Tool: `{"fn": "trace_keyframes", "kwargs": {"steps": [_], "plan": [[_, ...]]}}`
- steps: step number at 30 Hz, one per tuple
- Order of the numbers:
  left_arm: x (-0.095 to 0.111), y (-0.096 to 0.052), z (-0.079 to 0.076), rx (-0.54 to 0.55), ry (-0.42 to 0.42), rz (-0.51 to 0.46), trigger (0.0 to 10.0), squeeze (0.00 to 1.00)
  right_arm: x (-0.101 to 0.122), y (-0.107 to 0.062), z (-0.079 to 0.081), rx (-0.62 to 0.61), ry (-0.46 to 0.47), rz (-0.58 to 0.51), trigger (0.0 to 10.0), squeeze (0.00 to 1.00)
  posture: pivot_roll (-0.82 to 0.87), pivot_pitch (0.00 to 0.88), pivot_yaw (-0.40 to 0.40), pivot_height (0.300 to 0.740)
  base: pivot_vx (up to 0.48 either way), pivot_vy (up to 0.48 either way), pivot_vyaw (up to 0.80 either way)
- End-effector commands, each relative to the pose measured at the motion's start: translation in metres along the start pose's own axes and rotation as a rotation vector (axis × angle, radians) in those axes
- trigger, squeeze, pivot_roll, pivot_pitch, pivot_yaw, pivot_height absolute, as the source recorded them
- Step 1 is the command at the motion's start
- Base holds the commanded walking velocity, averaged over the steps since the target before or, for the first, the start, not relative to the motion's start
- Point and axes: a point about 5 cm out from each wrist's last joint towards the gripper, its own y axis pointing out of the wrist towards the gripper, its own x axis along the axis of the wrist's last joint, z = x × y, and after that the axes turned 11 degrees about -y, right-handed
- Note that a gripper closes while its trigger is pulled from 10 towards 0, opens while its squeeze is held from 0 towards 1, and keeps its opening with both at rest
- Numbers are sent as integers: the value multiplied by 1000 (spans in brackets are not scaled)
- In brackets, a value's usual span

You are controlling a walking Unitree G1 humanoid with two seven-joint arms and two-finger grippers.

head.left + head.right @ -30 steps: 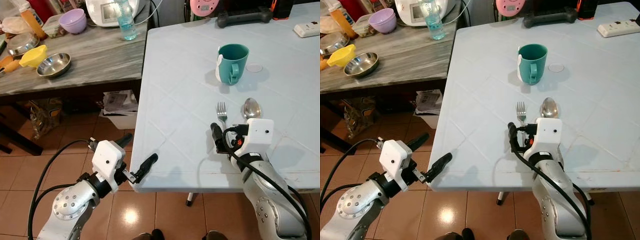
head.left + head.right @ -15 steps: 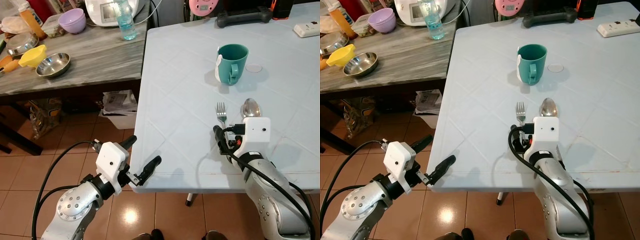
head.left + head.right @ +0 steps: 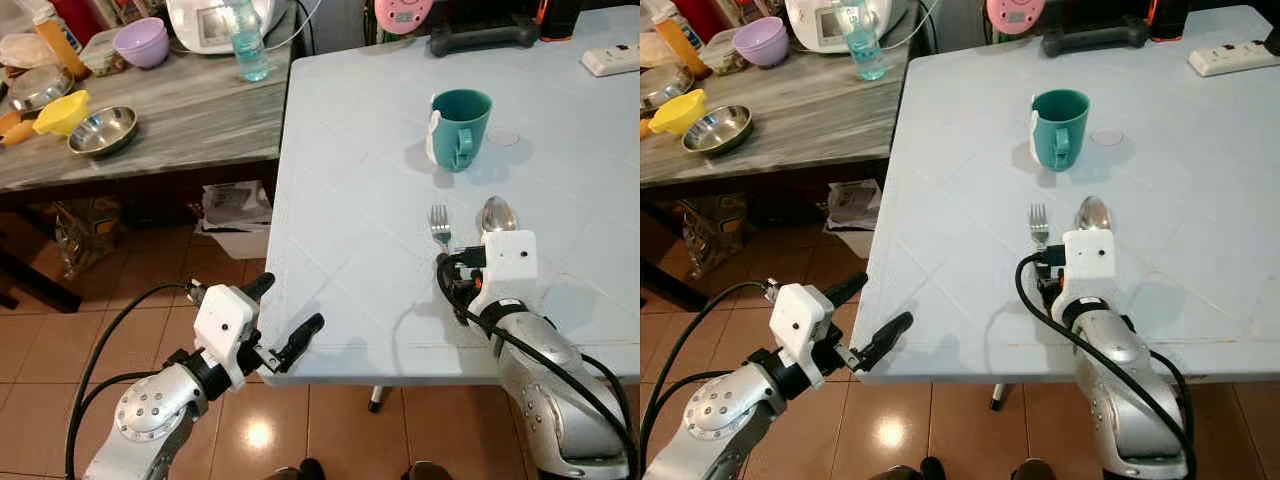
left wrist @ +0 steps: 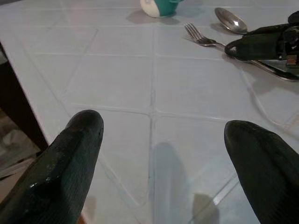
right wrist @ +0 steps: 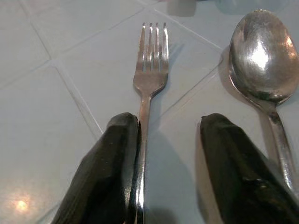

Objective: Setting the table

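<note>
A fork (image 3: 439, 222) and a spoon (image 3: 498, 213) lie side by side on the pale blue table (image 3: 350, 180), below a teal mug (image 3: 459, 128). My right gripper (image 5: 169, 119) rests low on the table, open, over the handles. The fork (image 5: 150, 70) has its handle running along the inner edge of one finger (image 5: 110, 168). The spoon (image 5: 259, 56) lies just outside the other finger (image 5: 233, 163). My left gripper (image 3: 288, 303) hangs open with nothing in it at the table's front left edge, facing across the tabletop (image 4: 154, 84).
A wooden side table (image 3: 180, 110) on the left carries a steel bowl (image 3: 101, 129), a yellow funnel (image 3: 62, 110), a purple bowl (image 3: 139, 42) and a water bottle (image 3: 246, 42). A power strip (image 3: 610, 60) lies at the far right. A box of papers (image 3: 235, 212) sits on the tiled floor.
My right gripper has edged forward along the fork's handle, still open. The left gripper has sunk a little toward the table edge. The camera shifted slightly.
</note>
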Motion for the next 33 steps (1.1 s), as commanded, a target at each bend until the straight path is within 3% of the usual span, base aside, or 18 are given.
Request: {"fn": "trace_keyframes", "kwargs": {"steps": [1, 15, 33], "plan": [[-2, -2, 1, 11, -5, 18, 10000, 0, -27, 2, 12, 61, 0, 129, 0, 0, -230, 214, 180, 740, 0, 0, 0], [-3, -2, 0, 18, -15, 22, 10000, 0, -28, 15, 12, 94, -58, 111, 0, 0, -228, 209, 178, 740, 0, 0, 0], [-2, 0, -3, -5, -22, 30, 10000, 0, -41, 9, 18, 112, -47, 128, 0, 0, -233, 213, 186, 740, 0, 0, 0]]}}
